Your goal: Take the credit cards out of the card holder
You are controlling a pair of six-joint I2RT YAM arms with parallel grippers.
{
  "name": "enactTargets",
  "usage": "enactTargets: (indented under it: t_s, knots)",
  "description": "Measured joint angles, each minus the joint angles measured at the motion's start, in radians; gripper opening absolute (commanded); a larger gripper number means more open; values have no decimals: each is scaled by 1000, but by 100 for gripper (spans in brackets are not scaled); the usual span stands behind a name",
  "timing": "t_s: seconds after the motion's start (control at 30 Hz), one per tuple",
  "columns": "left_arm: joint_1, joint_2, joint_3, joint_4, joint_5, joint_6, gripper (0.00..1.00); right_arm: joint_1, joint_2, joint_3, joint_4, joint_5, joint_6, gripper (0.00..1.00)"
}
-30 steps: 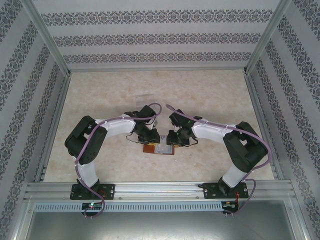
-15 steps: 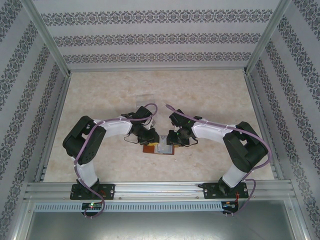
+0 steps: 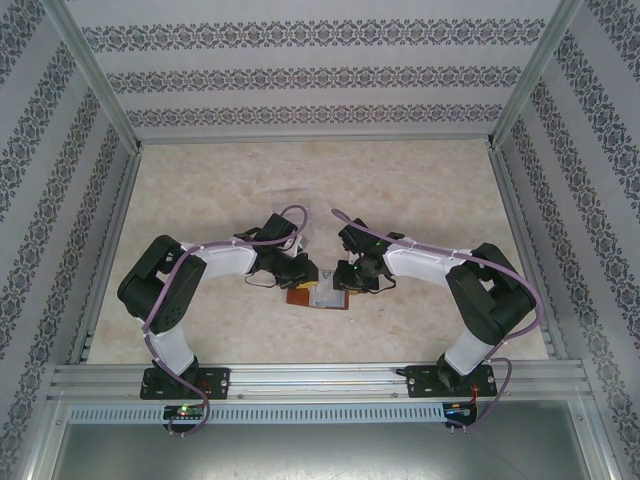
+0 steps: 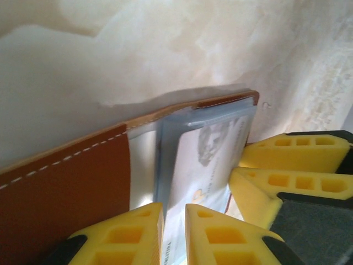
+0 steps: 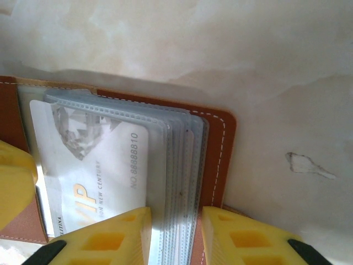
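Observation:
The brown card holder (image 3: 318, 298) lies open on the table between both grippers. In the left wrist view its leather cover (image 4: 66, 182) is at the left and a pale credit card (image 4: 212, 160) sticks out of the clear sleeves. My left gripper (image 4: 174, 221) is over that card's near edge, its jaws a narrow slit apart. In the right wrist view the credit card (image 5: 94, 160) reads VIP. My right gripper (image 5: 175, 226) is shut on the stack of sleeves (image 5: 176, 160) and the right cover flap (image 5: 220, 143). From above, the left gripper (image 3: 303, 278) and right gripper (image 3: 345, 283) face each other.
Marbled table (image 3: 420, 190) inside an aluminium frame with patterned walls. A faint clear plastic tray (image 3: 285, 200) lies just behind the left arm. The right gripper's yellow fingers (image 4: 292, 160) sit close to the left one's, over the wallet's right end.
The left arm's elbow has sunk and swung left, its wrist shifting left too, and its jaws have narrowed a little. The right arm and the wallet have stayed still.

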Motion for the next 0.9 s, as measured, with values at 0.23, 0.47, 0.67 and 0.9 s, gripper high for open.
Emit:
enactTargets:
  t_s: [0.23, 0.47, 0.67, 0.9]
  knots:
    - [0, 30, -1, 29, 34, -9, 16, 0, 0, 0, 0, 0, 0, 31]
    - [1, 34, 7, 13, 30, 1, 18, 0, 0, 0, 0, 0, 0, 31]
    - [1, 41, 23, -40, 0, 31, 20, 0, 0, 0, 0, 0, 0, 30]
    - [3, 51, 31, -45, 14, 39, 19, 0, 0, 0, 0, 0, 0, 30]
